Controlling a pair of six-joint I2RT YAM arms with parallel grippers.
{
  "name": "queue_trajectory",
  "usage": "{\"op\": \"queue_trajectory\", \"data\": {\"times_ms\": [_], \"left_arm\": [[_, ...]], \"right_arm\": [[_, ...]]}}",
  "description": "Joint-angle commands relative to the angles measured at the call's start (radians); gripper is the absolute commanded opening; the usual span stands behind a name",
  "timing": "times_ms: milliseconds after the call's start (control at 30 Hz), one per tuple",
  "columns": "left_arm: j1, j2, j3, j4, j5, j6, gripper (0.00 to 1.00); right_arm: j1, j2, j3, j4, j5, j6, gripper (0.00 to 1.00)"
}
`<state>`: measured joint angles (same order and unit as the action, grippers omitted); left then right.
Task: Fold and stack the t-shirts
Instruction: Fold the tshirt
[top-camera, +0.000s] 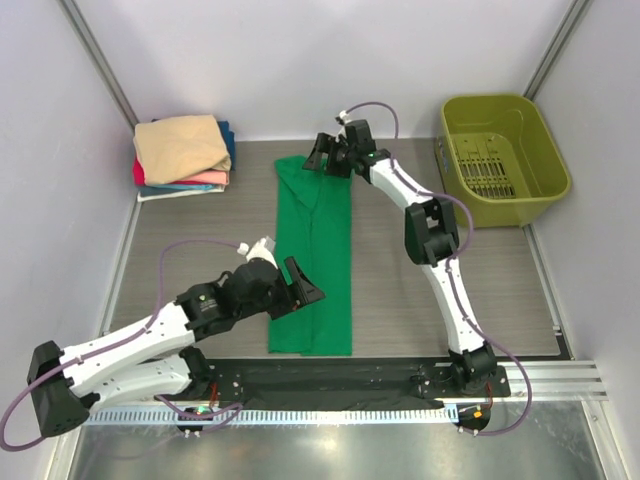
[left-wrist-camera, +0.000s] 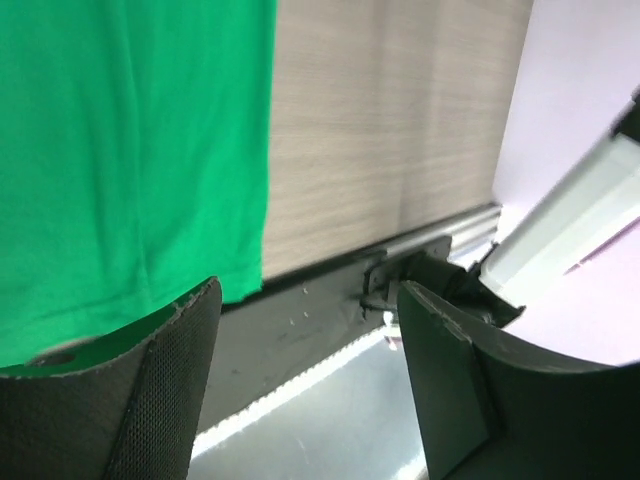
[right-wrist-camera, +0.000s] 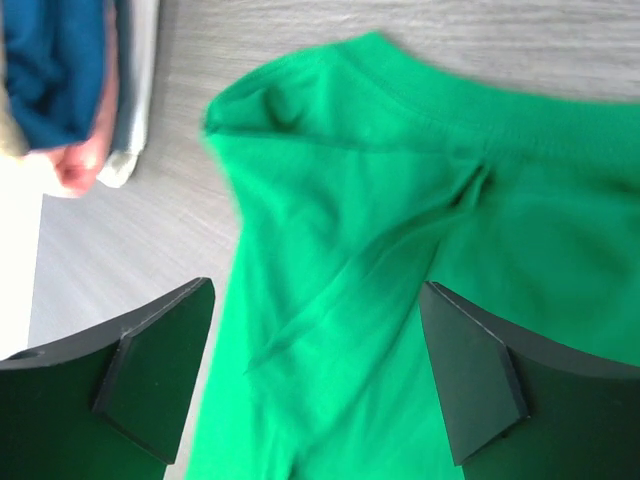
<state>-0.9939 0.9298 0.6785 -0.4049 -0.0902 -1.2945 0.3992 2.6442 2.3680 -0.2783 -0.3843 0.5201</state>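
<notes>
T-shirt (top-camera: 318, 262), green, lies lengthwise, collar under released right hand (top-camera: 316, 160), hem under released left hand (top-camera: 302, 292).

An olive-green plastic bin (top-camera: 500, 125) sits on the wood-grain table (top-camera: 390, 300), far right.

Top view lit brightly and evenly from above; only soft, faint shadows cast under arms onto table (top-camera: 200, 215). Pale walls tinted faintly lilac. Dull sheen seen on steel sheet (top-camera: 330, 445) at near edge. Wall posts splayed outward toward top corners. Left wrist view: wall at right washed out, white bar (left-wrist-camera: 570, 215) smeared, left gripper fingers (left-wrist-camera: 160, 400) dark and soft. Right wrist view soft throughout: green shirt (right-wrist-camera: 420, 280) blurred, folded stack (right-wrist-camera: 60, 90) out of focus, left edge blown to white
</notes>
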Motion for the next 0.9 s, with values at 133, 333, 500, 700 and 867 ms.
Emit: {"op": "queue_trajectory", "data": {"times_ms": [133, 333, 500, 700, 867], "left_arm": [[0.132, -0.115, 0.049, -0.281, -0.141, 0.256, 0.78], [0.354, -0.161, -0.002, -0.295, -0.025, 0.374, 0.8], [0.428, -0.172, -0.054, -0.298, -0.016, 0.426, 0.79], [0.429, -0.207, -0.011, -0.305, -0.158, 0.449, 0.78], [0.429, -0.137, 0.162, -0.426, -0.235, 0.578, 0.79]], "right_arm": [[0.0, -0.594, -0.399, -0.034, 0.105, -0.081, 0.91], [0.012, -0.979, -0.987, -0.053, 0.16, 0.007, 0.91], [0.079, -1.321, -1.412, -0.039, 0.24, 0.103, 0.91], [0.187, -1.643, -1.872, 0.311, 0.354, 0.156, 0.91], [0.188, -1.687, -2.136, 0.646, 0.374, 0.164, 0.91]]}}
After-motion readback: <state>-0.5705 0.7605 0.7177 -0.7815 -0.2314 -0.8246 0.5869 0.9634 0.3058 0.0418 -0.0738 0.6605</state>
